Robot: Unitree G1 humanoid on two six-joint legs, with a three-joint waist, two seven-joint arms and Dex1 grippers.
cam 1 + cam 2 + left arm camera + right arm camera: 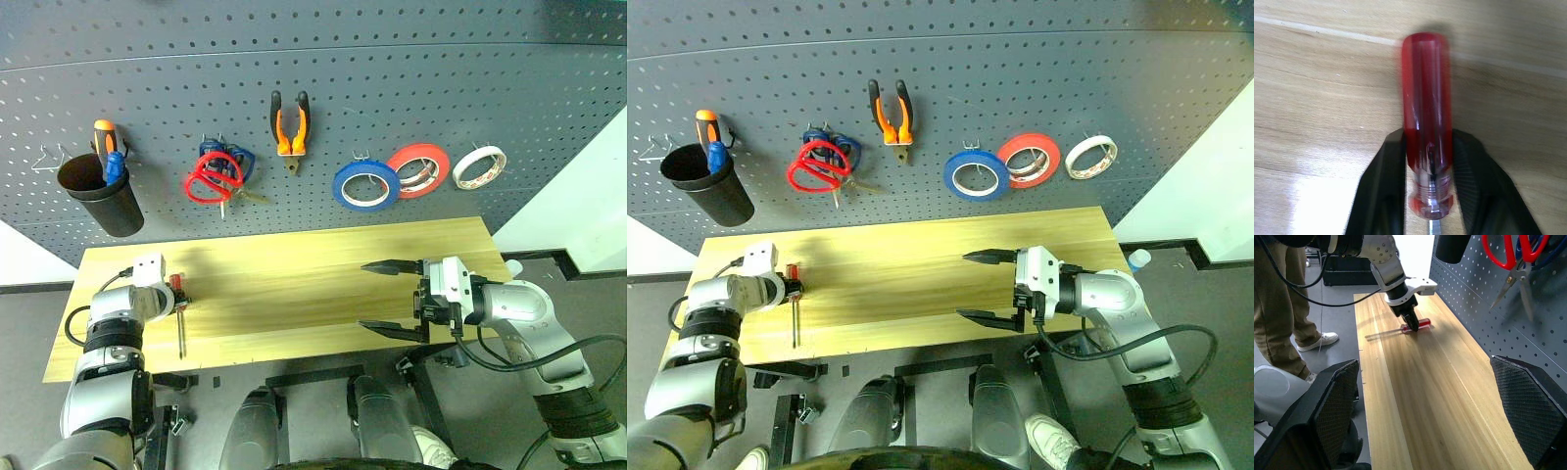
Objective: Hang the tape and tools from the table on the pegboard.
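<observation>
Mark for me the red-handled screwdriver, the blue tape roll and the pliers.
Red-handled screwdriver [1427, 98]: left wrist view, middle of the red handle.
Blue tape roll [365, 185]: left eye view, upper blue band of the ring.
Pliers [291, 140]: left eye view, orange handles just above the joint.

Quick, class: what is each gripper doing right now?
Left gripper: closed on the red-handled screwdriver, which lies on the table.
Right gripper: open, holding nothing.

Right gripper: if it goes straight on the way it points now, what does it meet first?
Probably the left gripper, shut on the red-handled screwdriver at the table's far end; the way there looks free, though depth is unclear.
</observation>
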